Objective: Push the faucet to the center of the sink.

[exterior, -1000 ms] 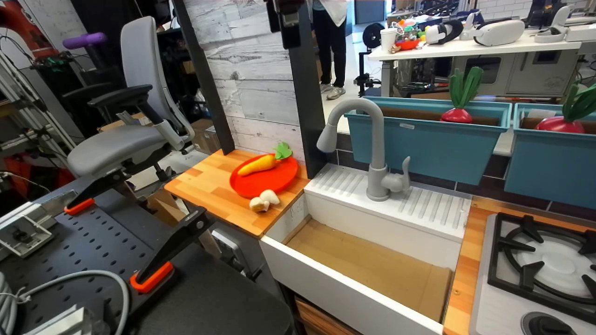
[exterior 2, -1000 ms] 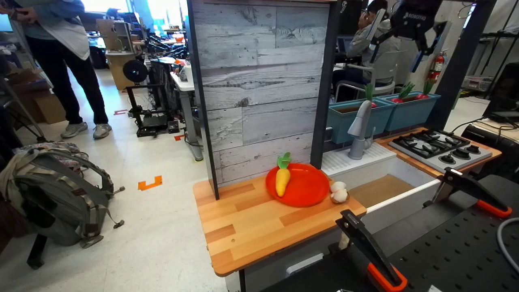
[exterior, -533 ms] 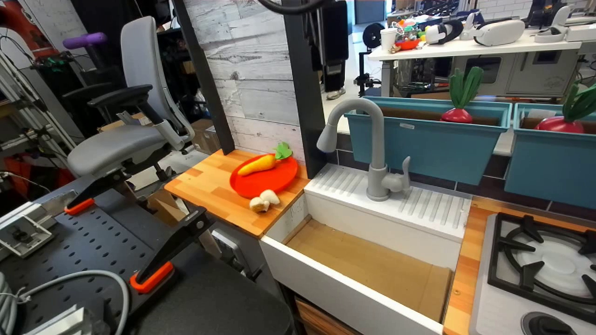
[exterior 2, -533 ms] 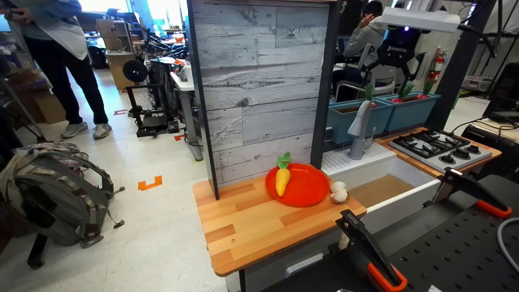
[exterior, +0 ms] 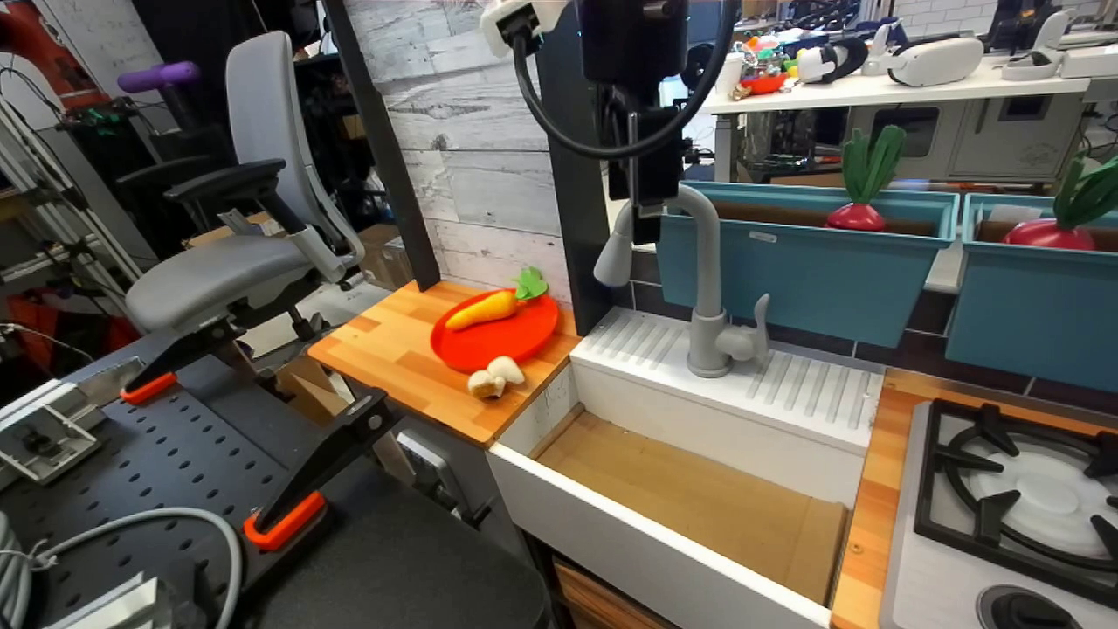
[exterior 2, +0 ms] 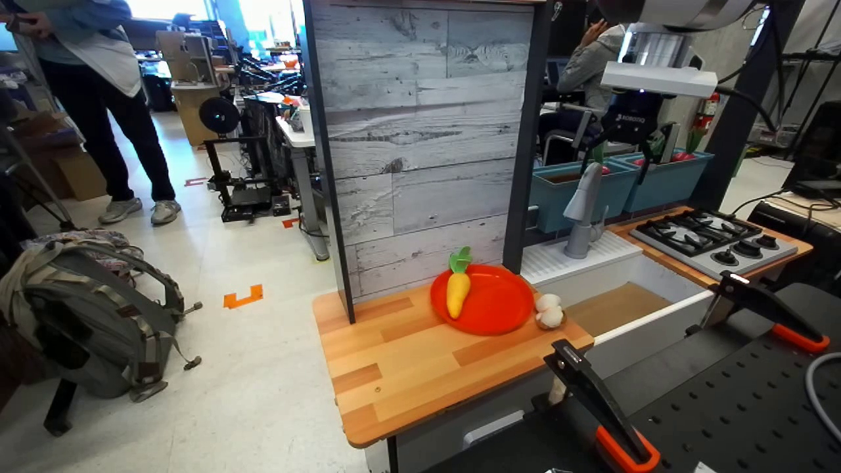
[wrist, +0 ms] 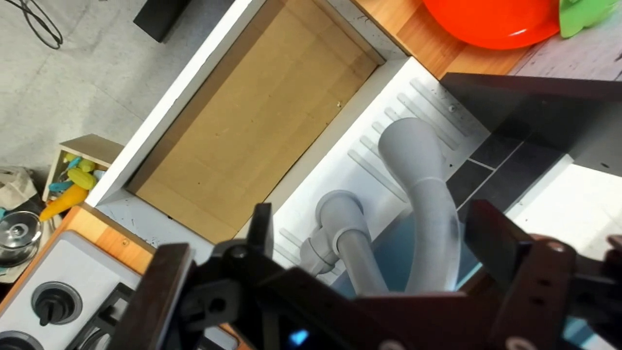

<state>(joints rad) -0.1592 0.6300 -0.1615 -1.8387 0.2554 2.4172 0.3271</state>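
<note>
The grey gooseneck faucet (exterior: 709, 262) stands upright on the ribbed ledge of the white sink (exterior: 664, 546). Its spout points along the ledge toward the black post, not over the tan basin. In an exterior view the faucet (exterior 2: 581, 210) and sink (exterior 2: 657, 322) stand behind the counter. My gripper (exterior: 646, 214) is at the height of the faucet's arch, overlapping it. In an exterior view the gripper (exterior 2: 624, 148) is above the faucet. In the wrist view the open gripper (wrist: 371, 218) has the faucet's neck and spout (wrist: 430, 214) between its fingers; I cannot tell whether they touch.
A black post (exterior: 581, 175) and wood-look panel (exterior: 476, 131) stand beside the faucet. Teal bins (exterior: 795, 271) are behind it. A red plate (exterior: 489, 345) with a yellow carrot and a whitish item are on the wooden counter. A stove (exterior: 1031, 489) is across the sink.
My gripper has come down from high above to the faucet's arch, entering further into both exterior views. The faucet has not visibly moved.
</note>
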